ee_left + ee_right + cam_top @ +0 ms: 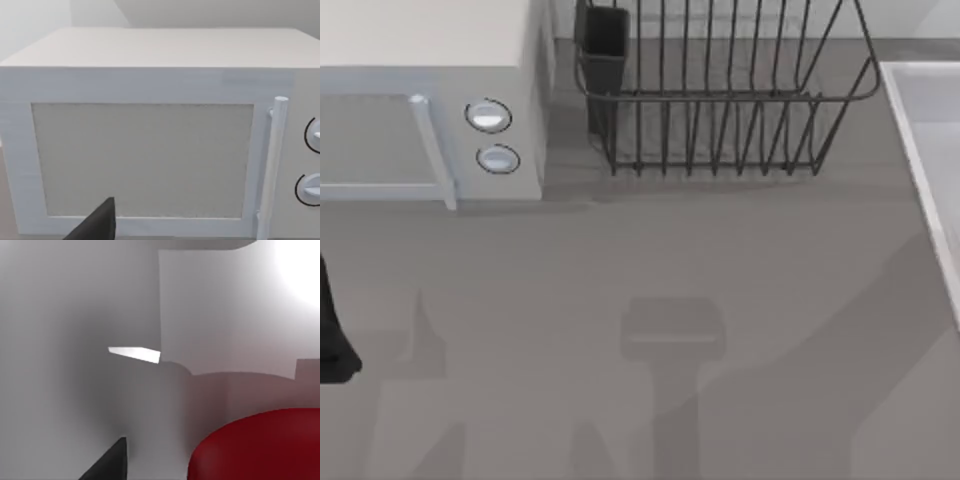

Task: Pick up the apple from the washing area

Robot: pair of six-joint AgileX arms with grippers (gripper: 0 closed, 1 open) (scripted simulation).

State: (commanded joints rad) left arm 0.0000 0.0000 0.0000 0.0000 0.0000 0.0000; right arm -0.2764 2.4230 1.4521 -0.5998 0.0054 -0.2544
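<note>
The apple (260, 447) is glossy red and lies very close in the right wrist view, inside the washing area (90, 315), whose pale grey walls surround it. A dark part of my right gripper (107, 462) shows just beside the apple. In the top view the washing area (920, 140) is a light raised rim at the table's right edge. My left arm (335, 335) sits parked at the far left edge, and a dark part of my left gripper (97, 225) shows in front of the white box.
A white box with two round knobs (490, 135) and a bar handle stands at the back left, and its door (145, 160) faces the left wrist camera. A black wire dish rack (720, 100) stands at the back centre. Arm shadows fall across the grey tabletop (670, 340).
</note>
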